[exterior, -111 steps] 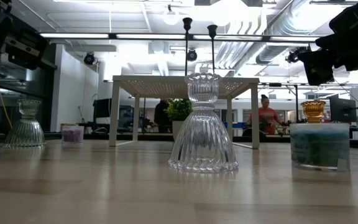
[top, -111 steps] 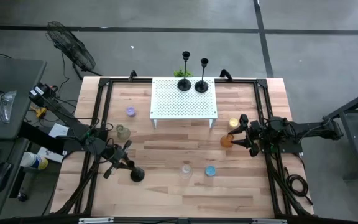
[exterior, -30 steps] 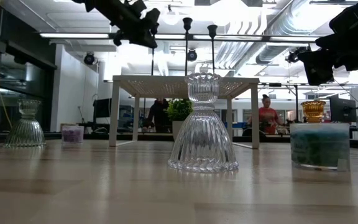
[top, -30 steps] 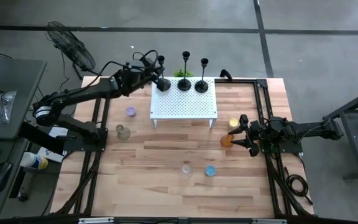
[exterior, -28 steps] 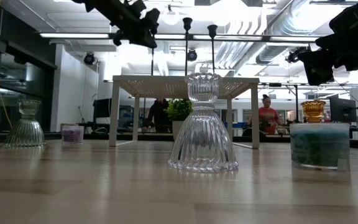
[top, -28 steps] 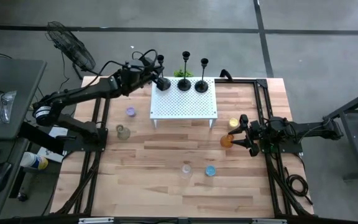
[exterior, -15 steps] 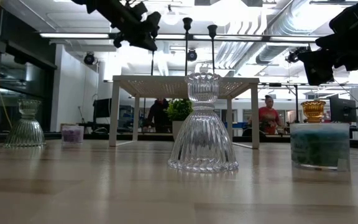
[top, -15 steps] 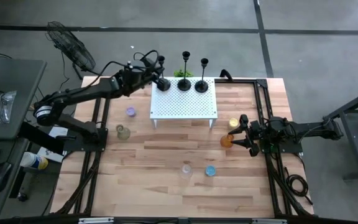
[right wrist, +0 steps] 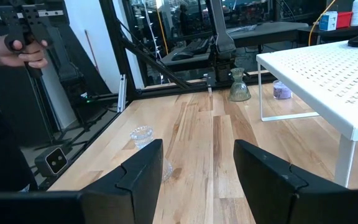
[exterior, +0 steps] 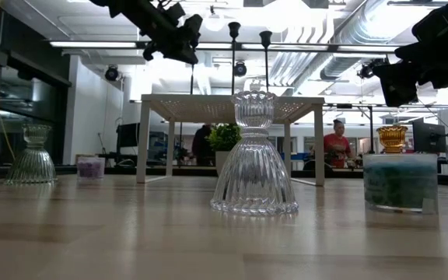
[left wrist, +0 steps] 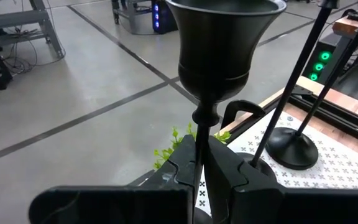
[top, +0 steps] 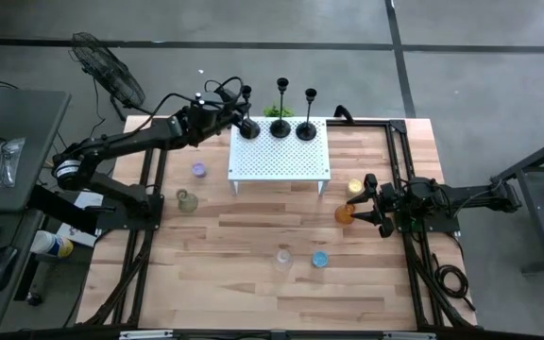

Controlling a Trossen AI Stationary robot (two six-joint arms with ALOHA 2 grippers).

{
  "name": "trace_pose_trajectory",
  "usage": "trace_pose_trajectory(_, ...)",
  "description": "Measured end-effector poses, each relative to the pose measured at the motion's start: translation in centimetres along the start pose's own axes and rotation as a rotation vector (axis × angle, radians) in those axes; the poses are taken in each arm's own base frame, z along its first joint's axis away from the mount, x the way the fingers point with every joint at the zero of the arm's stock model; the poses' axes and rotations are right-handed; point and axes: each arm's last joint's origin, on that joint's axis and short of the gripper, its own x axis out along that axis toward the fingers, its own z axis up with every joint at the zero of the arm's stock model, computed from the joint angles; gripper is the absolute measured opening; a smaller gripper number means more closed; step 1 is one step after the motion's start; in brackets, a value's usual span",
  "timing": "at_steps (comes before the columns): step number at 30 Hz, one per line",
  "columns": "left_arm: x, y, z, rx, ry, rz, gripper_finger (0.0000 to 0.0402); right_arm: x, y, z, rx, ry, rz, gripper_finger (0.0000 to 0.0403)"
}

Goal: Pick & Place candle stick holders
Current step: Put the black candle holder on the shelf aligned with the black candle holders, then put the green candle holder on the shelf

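Observation:
Three tall black candlesticks are at the far edge of the white perforated shelf [top: 281,161]. Two stand free on their round bases [top: 280,129] [top: 306,130]. My left gripper [top: 240,111] is shut on the third candlestick [top: 247,125], at the shelf's far left corner; its cup [left wrist: 225,37] rises above the fingers. My right gripper [top: 365,206] is open and empty at the table's right, beside an orange cup [top: 345,213] and a yellow cup [top: 355,188]. A clear ribbed holder [top: 282,255], a blue cup [top: 319,259], a purple cup [top: 198,170] and a greenish glass holder [top: 187,200] stand on the table. My left gripper pinches the candlestick's thin stem [left wrist: 199,134] between its two fingers [left wrist: 229,171], a little below the cup. The fingers come from the table's left and lie across the stem [exterior: 191,78]. The candlestick is upright, its base over the shelf's far left corner; whether the base rests there I cannot tell.
The table's black frame rails [top: 399,161] run along its left and right sides. A small green plant [left wrist: 179,140] shows behind the shelf. A person's hand [right wrist: 17,50] holds a controller beyond the table's near side. Bare wood lies in front of the shelf [top: 272,222].
Since the earliest frame my left gripper has carried the third candlestick from the table's near left up to the shelf's far left corner. Over the last second it has edged slightly toward the table's right, the candlestick staying upright. My right gripper has kept still.

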Motion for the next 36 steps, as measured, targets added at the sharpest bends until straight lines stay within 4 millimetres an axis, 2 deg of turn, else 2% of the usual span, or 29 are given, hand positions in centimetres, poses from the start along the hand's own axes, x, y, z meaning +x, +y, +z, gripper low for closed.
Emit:
trace_pose_trajectory(3, 0.0, 0.0, 0.0, 0.001, 0.005, -0.016, 0.0009, 0.0, 0.0, 0.0, 0.0, 0.0, 0.0, 0.0191)
trace_pose_trajectory(10, 0.2, -0.1, -0.4, 0.009, 0.036, -0.026, 0.0052, 0.0, 0.0, 0.0, 0.0, 0.0, 0.0, 0.0191)
trace_pose_trajectory(18, 0.1, -0.1, -0.4, 0.023, 0.033, -0.027, 0.0081, 0.0, 0.0, 0.0, 0.0, 0.0, 0.0, 0.0191)
trace_pose_trajectory(25, 0.0, -0.1, -0.3, 0.039, 0.031, -0.052, 0.0151, 0.0, 0.0, 0.0, 0.0, 0.0, 0.0, 0.0191)
trace_pose_trajectory(30, -1.0, 0.2, 0.0, 0.044, 0.035, -0.042, 0.0192, 0.0, 0.0, 0.0, 0.0, 0.0, 0.0, 0.0191)
trace_pose_trajectory(36, -2.5, 0.0, 0.1, 0.066, 0.052, -0.004, 0.02, 0.0, 0.0, 0.0, 0.0, 0.0, 0.0, 0.0191)
